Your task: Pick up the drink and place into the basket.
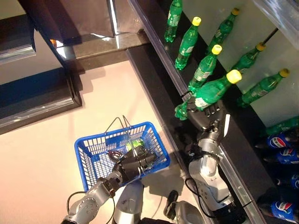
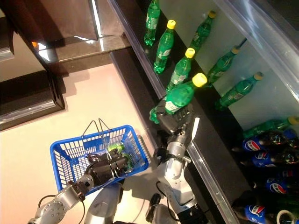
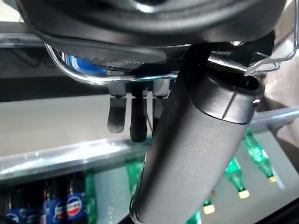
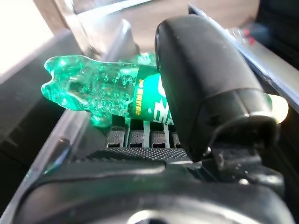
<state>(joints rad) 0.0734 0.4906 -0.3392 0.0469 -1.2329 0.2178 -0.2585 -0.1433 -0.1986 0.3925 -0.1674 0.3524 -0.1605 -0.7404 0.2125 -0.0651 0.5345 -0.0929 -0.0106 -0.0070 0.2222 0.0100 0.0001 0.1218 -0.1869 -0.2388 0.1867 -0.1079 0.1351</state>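
the right hand has its dark fingers and thumb curled round a green plastic bottle with a yellow cap, holding it tilted, cap pointing toward the cooler, base out over the dark front edge of the cooler shelf. the bottle is lifted clear of the other green yellow-capped bottles standing in rows on the black shelf; dark blue-labelled bottles stand further along. the left hand is closed on the wire handle of a blue plastic mesh basket, which hangs over the pale floor beside the cooler, apart from the held bottle. something green already lies inside the basket.
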